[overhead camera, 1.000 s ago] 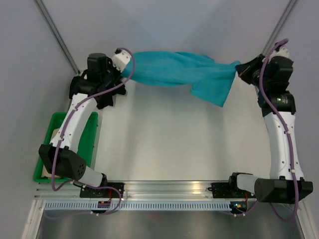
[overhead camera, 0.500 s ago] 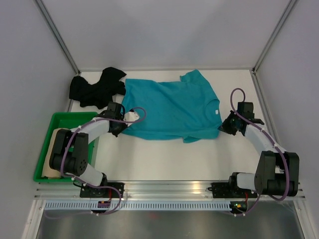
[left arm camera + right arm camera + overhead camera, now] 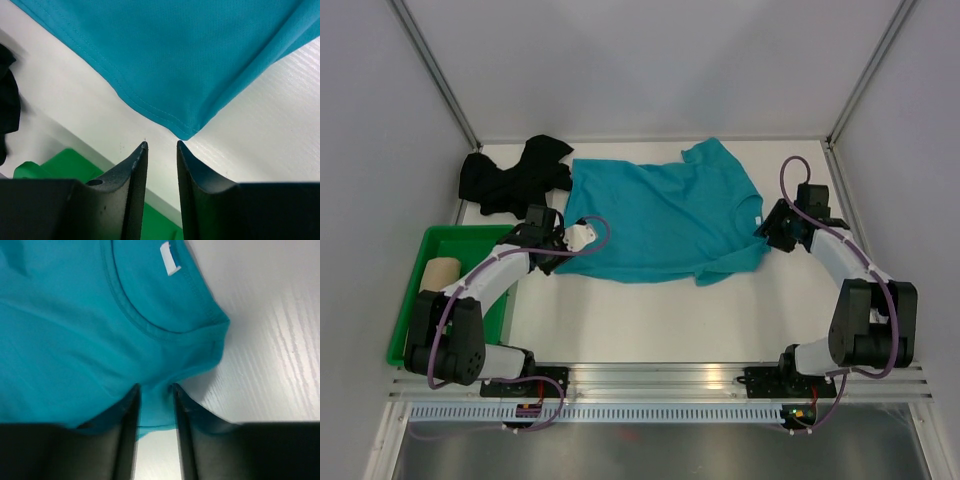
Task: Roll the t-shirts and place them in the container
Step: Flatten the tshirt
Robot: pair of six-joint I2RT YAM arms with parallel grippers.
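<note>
At teal t-shirt (image 3: 660, 215) edges, fingers (image 3: 135, 170) slightly apart.

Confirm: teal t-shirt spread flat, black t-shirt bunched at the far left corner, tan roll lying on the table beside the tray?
No: the top external view shows the tan roll lying inside the green tray, not beside it. The rest holds.
</note>
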